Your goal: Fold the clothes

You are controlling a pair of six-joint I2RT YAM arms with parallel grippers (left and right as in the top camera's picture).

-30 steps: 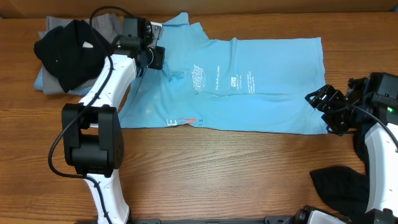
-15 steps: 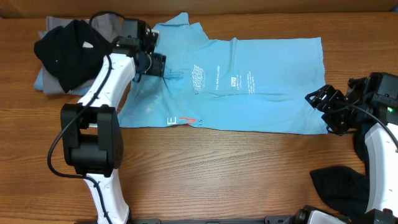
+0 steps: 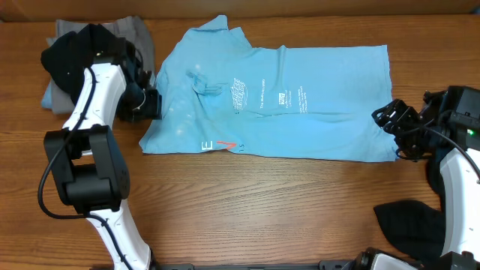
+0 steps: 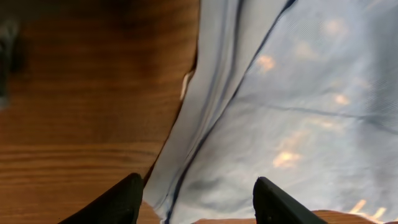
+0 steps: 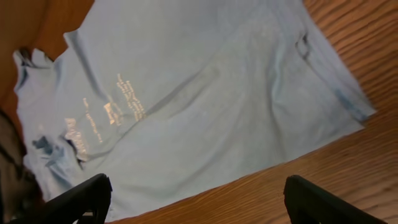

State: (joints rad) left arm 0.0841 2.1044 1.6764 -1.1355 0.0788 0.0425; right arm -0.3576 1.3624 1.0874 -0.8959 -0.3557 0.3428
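Across table (image 3: 247,202): blue T-shirt (image 3: 300,105) flat; long axis left-right; hem rightward.

Even light, soft wrist-view blur

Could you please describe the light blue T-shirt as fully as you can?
The light sky-blue T-shirt of soft thin fabric lies spread on the wooden table, mildly wrinkled. White lettering crosses its middle; a coral-red mark sits near its front edge. The left gripper, fingers open, straddles its left edge.
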